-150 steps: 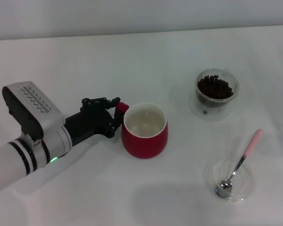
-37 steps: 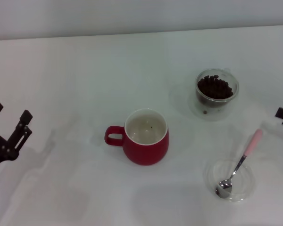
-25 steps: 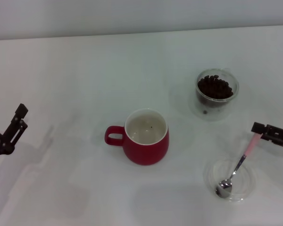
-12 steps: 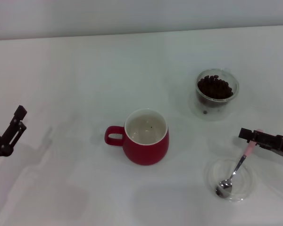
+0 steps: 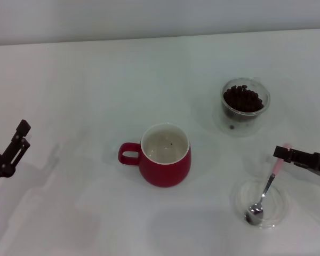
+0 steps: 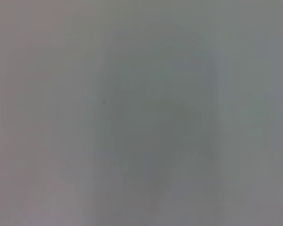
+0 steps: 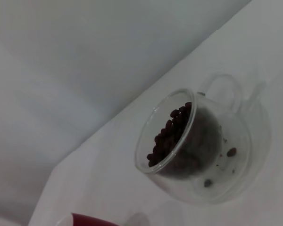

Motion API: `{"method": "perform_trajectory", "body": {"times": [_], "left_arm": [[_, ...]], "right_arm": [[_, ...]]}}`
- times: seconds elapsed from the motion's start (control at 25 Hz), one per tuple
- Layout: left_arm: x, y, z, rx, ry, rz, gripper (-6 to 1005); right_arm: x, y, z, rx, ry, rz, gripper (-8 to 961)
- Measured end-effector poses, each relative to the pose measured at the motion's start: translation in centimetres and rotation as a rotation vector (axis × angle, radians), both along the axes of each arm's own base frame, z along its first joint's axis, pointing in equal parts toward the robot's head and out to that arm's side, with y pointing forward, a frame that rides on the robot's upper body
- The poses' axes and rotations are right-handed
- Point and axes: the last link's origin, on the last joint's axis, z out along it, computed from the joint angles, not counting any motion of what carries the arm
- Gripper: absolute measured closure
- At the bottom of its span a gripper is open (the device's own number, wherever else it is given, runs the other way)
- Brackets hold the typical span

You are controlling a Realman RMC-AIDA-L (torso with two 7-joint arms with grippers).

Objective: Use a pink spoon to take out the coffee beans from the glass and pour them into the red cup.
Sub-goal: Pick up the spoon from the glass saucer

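The red cup [image 5: 164,156] stands mid-table, handle to the left, white inside. The glass [image 5: 245,105] with coffee beans [image 5: 244,98] sits at the back right; the right wrist view shows the glass [image 7: 198,155] and its beans [image 7: 170,135] up close, with a sliver of the red cup [image 7: 90,220]. The pink spoon [image 5: 273,172] lies with its metal bowl in a shallow clear dish [image 5: 274,209]. My right gripper [image 5: 280,153] reaches in from the right edge, right at the spoon's pink handle end. My left gripper [image 5: 7,121] hangs open at the far left edge, holding nothing.
The white table [image 5: 96,80] runs back to a pale wall. The left wrist view shows only a plain grey surface.
My right gripper came in from the right edge to the spoon's handle end over the last second and a half. The left gripper, earlier at the cup's handle, has withdrawn to the left edge.
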Motion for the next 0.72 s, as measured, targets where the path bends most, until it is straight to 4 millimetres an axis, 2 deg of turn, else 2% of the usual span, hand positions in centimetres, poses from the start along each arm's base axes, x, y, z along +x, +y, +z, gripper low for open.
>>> {"method": "perform_trajectory", "body": {"times": [0.4, 0.72], "left_arm": [[0.03, -0.01, -0.06, -0.001, -0.001, 0.001, 300], [0.03, -0.02, -0.08, -0.001, -0.002, 0.001, 300]], "right_arm": [[0.14, 0.10, -0.30, -0.006, -0.017, -0.007, 471], [0.04, 0.51, -0.59, -0.017, -0.031, -0.002, 502]]}}
